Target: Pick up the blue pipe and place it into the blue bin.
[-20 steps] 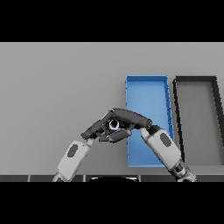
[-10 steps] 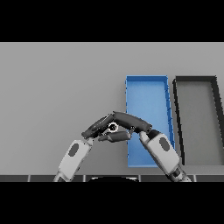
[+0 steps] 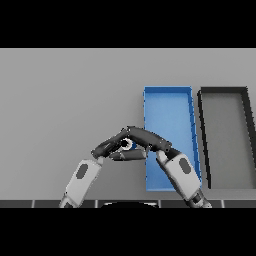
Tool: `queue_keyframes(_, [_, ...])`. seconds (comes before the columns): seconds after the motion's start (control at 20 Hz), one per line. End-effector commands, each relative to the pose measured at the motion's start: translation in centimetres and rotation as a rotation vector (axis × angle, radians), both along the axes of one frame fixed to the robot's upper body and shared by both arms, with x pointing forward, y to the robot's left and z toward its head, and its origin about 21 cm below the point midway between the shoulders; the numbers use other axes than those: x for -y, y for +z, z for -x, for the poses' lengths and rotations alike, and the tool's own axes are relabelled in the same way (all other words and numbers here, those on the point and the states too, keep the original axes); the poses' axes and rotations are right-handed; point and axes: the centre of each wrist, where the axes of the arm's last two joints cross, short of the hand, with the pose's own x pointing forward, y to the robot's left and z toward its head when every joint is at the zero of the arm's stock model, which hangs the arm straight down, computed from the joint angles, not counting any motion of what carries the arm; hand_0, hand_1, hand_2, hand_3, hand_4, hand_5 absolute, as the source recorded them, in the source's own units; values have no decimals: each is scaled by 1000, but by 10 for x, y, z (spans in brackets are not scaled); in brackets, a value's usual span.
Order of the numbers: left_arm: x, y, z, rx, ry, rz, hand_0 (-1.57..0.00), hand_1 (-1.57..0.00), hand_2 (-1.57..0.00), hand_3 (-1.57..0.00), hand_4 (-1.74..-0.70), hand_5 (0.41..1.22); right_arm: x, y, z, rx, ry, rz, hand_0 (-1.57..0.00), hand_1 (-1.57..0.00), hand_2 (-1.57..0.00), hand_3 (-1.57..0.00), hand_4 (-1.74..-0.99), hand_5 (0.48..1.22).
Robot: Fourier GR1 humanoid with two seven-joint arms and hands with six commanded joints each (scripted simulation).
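**Both hands meet around the blue pipe beside the blue bin**

The two hands come together near the middle of the grey table (image 3: pixel 60 100), just left of the blue bin (image 3: pixel 168 91). The right hand (image 3: pixel 150 140) reaches from the lower right over the near right corner of this bin, its dark fingers stretched to the left. The left hand (image 3: pixel 107 146) comes from the lower left, its fingers pointing right and up, and the fingertips of both hands touch. Between them only a small part of the blue pipe (image 3: pixel 128 145) shows, a blue and white round end. The fingers of both hands close around it, so the pipe is clamped between the two hands, outside the bin. A black bin (image 3: pixel 223 91) stands just to the right of the blue one.
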Motion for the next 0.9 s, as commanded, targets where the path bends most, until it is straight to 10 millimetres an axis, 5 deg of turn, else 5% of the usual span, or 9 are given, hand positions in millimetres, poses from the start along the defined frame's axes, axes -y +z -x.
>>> queue_keyframes(0.0, [-1,0,0,-22,10,-23,-246,-229,-223,-175,-1059,912,-2,-1,0,4,3,-14,-1568,-1568,-1568,-1567,-1499,1217])
queue_keyframes(0.15, [-4,-6,2,-56,35,-64,-125,-117,-114,-89,-991,729,-1,2,0,38,5,-32,-1570,-1570,-1570,-1569,-1499,1219])
queue_keyframes(0.35, [-3,-6,3,-93,55,-62,-51,-47,-46,-36,-973,578,-4,2,1,29,11,-55,-1570,-1570,-1570,-1570,-1499,1220])
queue_keyframes(0.6, [-6,-10,0,-119,81,-91,-16,-15,-14,-11,-969,512,5,22,-4,-2,6,-125,-1571,-1571,-1571,-1571,-1495,1221])
queue_keyframes(0.85, [-4,-7,-3,-116,93,-110,-5,-4,-4,-3,-965,479,9,76,-18,-64,3,-205,-1571,-1571,-1571,-1571,-1495,1221])
